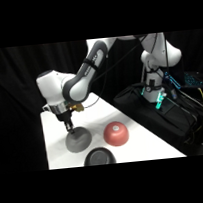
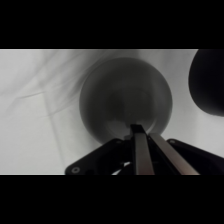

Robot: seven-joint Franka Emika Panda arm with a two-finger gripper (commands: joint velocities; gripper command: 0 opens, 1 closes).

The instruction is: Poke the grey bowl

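**Tool tip set on the grey bowl**

The tool (image 1: 68, 127) is seen clenched, fingers pressed together, its tip touching the grey bowl (image 1: 78, 140) directly beneath it. The bowl is turned upside down on the white surface (image 1: 144, 145), dome pointing up toward the tool; no long axis is shown.

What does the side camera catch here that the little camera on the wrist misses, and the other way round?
Only the side view shows the red bowl, the whole white arm and the black-draped stand beside the table. Only the wrist view shows the gripper close up, its fingers pressed together and their tips right at the dome of the grey bowl. Both show the grey bowl upside down on the white table, with a black bowl beside it, seen at the wrist picture's right edge.
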